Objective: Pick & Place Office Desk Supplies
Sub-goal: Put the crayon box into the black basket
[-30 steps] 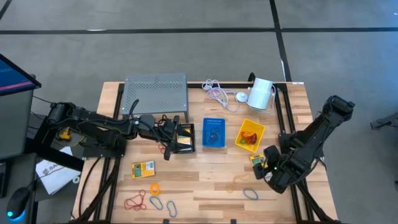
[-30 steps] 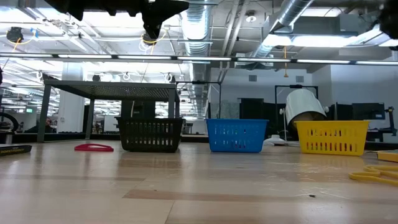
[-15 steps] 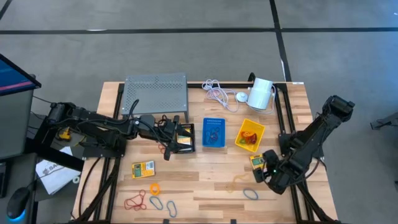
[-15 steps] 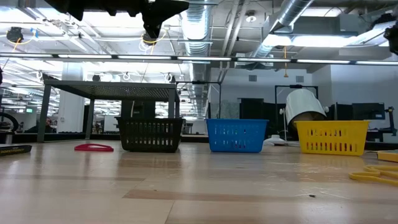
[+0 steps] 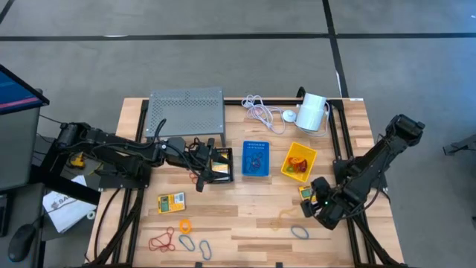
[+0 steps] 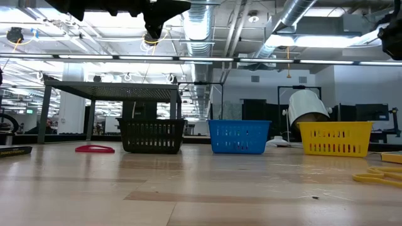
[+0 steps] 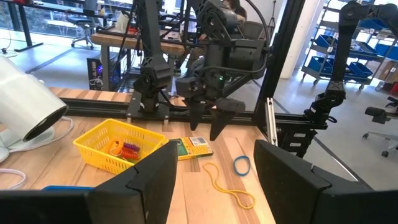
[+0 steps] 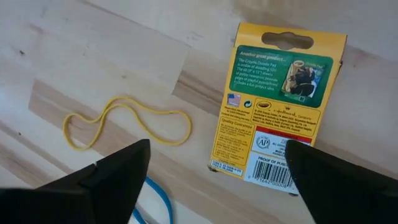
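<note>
Your right hand (image 5: 318, 205), lower right in the overhead frame, hangs with fingers spread wide and empty over a yellow card packet (image 8: 277, 102) lying flat on the desk (image 5: 245, 216), just below the yellow bin (image 5: 299, 161). The packet looks light, stiff and thin (little edge to catch), so pinch across its narrow sides. The yellow rubber band (image 8: 126, 119) beside it is limp. Your left hand (image 5: 199, 176), half open, hovers beside the black bin (image 5: 222, 164).

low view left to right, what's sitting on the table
red loop → black bin → blue bin → yellow bin → yellow loop
</note>
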